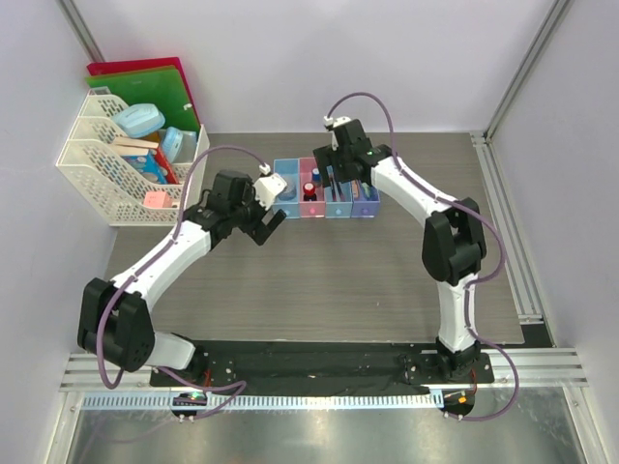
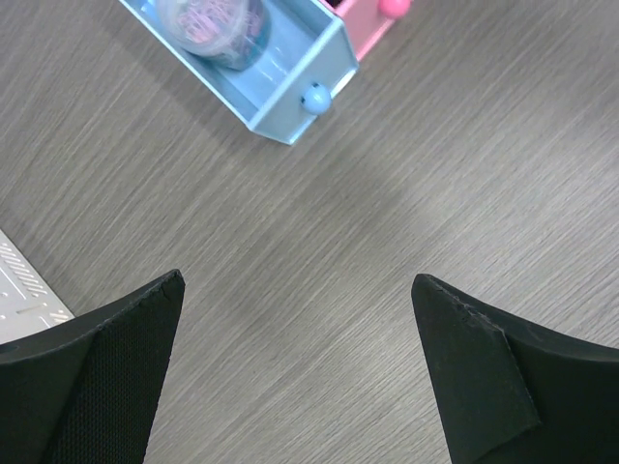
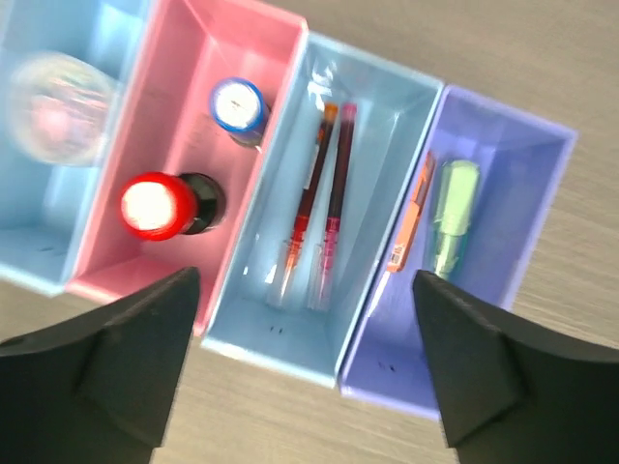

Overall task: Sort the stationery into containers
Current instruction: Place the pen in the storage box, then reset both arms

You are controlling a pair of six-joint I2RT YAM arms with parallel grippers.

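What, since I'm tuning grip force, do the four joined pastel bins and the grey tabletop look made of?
Four joined pastel bins: likely moulded plastic, glossy; thin walls catch soft highlights. Grey tabletop: probably matte wood-grain laminate; fine streaks, no glare.

No legible writing, brand, number or sign appears in any view. A small white label [image 3: 397, 257] with dark barcode-like marks sits on the thin orange marker [image 3: 414, 198] lying in the purple-blue rectangular plastic bin [image 3: 527, 222], but it is too blurred to read. The two thin red-and-black pens [image 3: 334, 203] in the neighbouring light blue plastic bin [image 3: 387, 164] carry dark print along their barrels, equally unreadable. Printing on the light blue boxes [image 1: 140, 120] in the white lattice desk rack [image 1: 92, 179] is too small to make out.
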